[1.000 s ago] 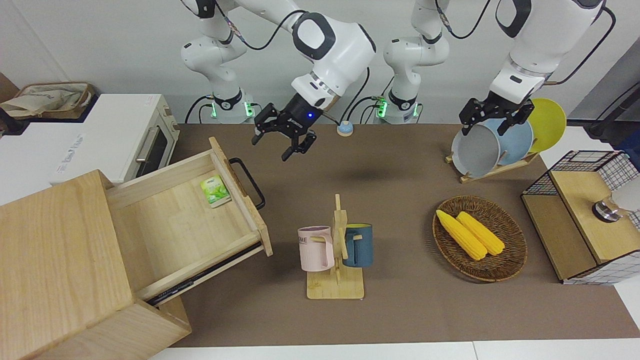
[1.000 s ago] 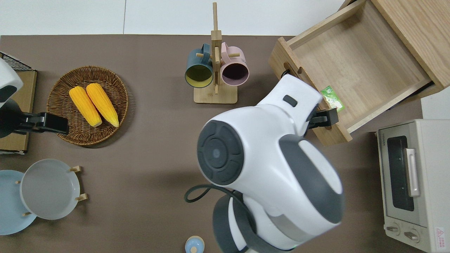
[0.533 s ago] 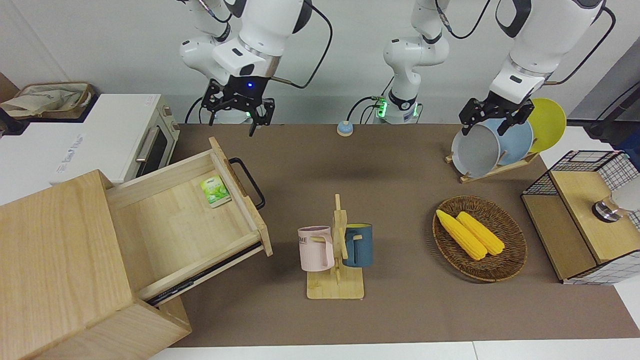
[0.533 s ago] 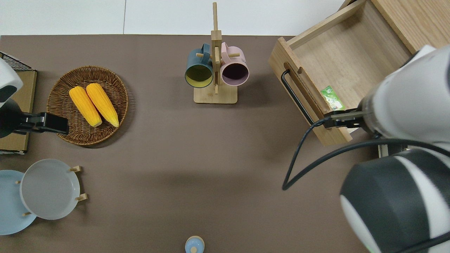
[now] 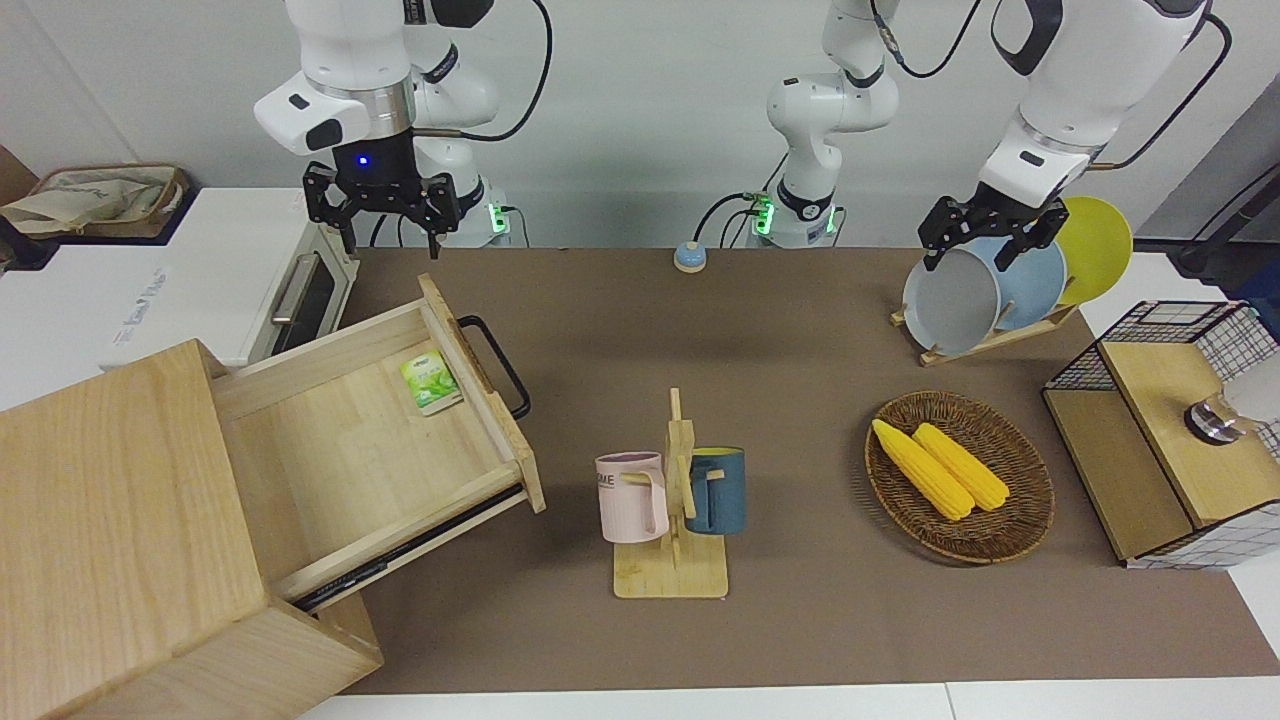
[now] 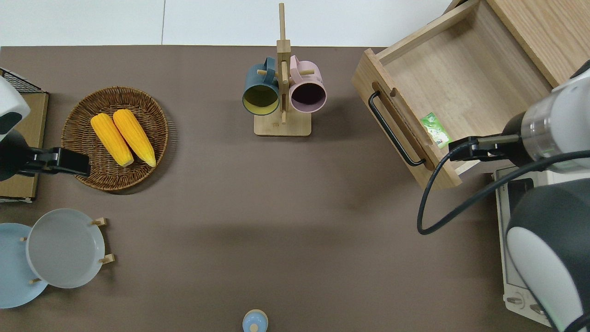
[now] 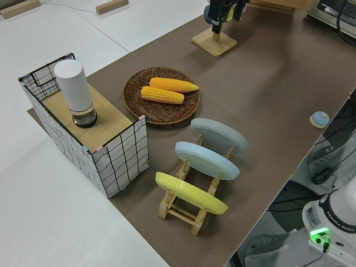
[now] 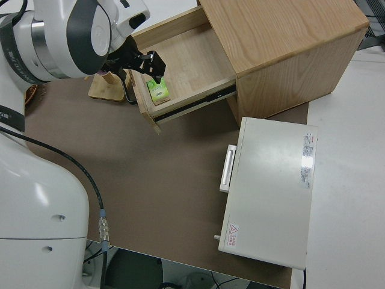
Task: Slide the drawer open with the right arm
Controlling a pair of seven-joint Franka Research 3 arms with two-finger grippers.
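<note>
From my remote station I see the drawer (image 5: 370, 440) standing pulled well out of its big wooden box (image 5: 120, 540) at the right arm's end of the desk (image 5: 800, 330), with its black bar handle (image 5: 497, 365) facing the middle of the desk. A small green packet (image 5: 430, 382) lies inside the drawer, against the front panel. My right tool (image 5: 383, 205) hangs raised in the air with its fingers spread and nothing between them; a blue light glows at its wrist. From overhead, the right tool shows at the drawer's front edge, just beside the black handle, and its arm covers part of the white toaster oven (image 6: 516, 203). The oven sits nearer to the robots than the box. My left tool (image 5: 990, 232) is parked, fingers spread apart. A mug rack (image 5: 672, 500) with a pink mug (image 5: 632, 497) and a blue mug (image 5: 717, 490) stands mid-desk, beside a wicker basket (image 5: 1020, 530) holding two corn cobs (image 5: 940, 467).
</note>
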